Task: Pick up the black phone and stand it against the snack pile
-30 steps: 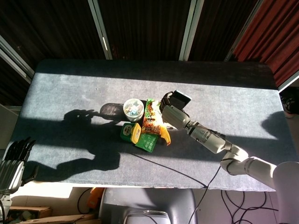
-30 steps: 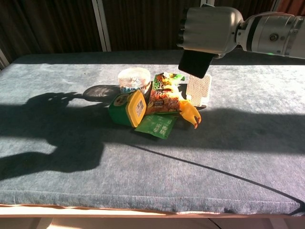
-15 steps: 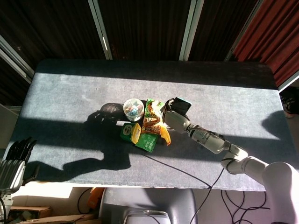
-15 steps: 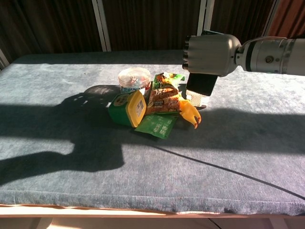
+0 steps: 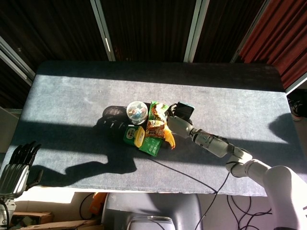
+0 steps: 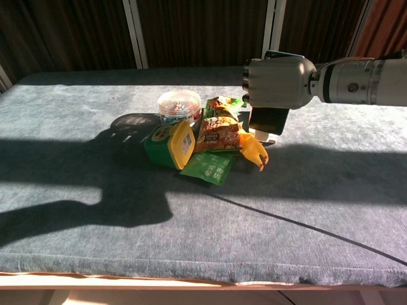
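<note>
My right hand [image 6: 276, 82] [image 5: 176, 120] grips the black phone [image 6: 269, 119] [image 5: 184, 109] from the side, holding it upright at the right side of the snack pile. The phone's lower edge is close to the table beside a yellow packet [image 6: 253, 151]. The pile holds an orange snack bag [image 6: 218, 132] [image 5: 156, 125], a green box with a yellow lid [image 6: 170, 143] [image 5: 134, 135], a flat green packet [image 6: 208, 168] and a round clear tub [image 6: 179, 105] [image 5: 136, 111]. My left hand [image 5: 19, 163] hangs off the table's front left corner, fingers spread and holding nothing.
The grey-blue cloth table [image 6: 76, 190] lies partly in sun, partly in the arm's shadow. A thin dark cable line [image 6: 299, 225] crosses the front right of the table. Dark window panels stand behind the far edge.
My right hand has lowered the phone towards the table beside the snacks, covering the white mesh item. The arm's shadow shifted right. The left hand stayed off the table.
</note>
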Controlling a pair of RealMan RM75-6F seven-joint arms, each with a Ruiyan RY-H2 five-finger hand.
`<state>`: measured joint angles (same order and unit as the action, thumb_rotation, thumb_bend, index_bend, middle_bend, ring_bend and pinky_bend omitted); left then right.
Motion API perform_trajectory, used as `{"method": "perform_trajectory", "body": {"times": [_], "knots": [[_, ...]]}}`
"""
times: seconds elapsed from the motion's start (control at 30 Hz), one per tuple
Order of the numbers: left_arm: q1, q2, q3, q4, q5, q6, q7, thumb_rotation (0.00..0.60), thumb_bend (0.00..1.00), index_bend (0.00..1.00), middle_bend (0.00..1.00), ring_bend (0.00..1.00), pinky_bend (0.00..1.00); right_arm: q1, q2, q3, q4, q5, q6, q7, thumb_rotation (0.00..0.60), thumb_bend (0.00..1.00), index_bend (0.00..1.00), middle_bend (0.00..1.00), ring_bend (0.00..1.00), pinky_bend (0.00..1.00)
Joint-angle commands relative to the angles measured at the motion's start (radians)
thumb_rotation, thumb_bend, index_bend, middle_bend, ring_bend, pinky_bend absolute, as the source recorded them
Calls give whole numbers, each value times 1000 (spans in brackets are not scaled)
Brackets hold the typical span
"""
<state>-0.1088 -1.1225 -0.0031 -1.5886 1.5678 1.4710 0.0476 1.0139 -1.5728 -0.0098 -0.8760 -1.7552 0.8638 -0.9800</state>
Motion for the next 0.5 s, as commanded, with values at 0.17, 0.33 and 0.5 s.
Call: {"method": "perform_trajectory", "body": {"times": [0.17, 0.33, 0.5], "knots": [[1, 1, 1, 1, 1, 3, -3, 600, 396, 0, 0, 0, 0, 2, -23, -7, 19, -2, -7, 11, 600, 291, 874, 612, 524, 600], [3, 3, 2, 3, 3, 6, -7, 600, 396, 0, 0, 0, 0, 3, -38, -7, 34, 1, -12, 15, 600, 290, 874, 612, 523, 600], [4, 3, 3, 2, 6, 10, -8, 600, 395, 0, 0, 0, 0, 2, -48, -11, 45, 1, -12, 20, 600, 289, 868, 612, 524, 600]]}}
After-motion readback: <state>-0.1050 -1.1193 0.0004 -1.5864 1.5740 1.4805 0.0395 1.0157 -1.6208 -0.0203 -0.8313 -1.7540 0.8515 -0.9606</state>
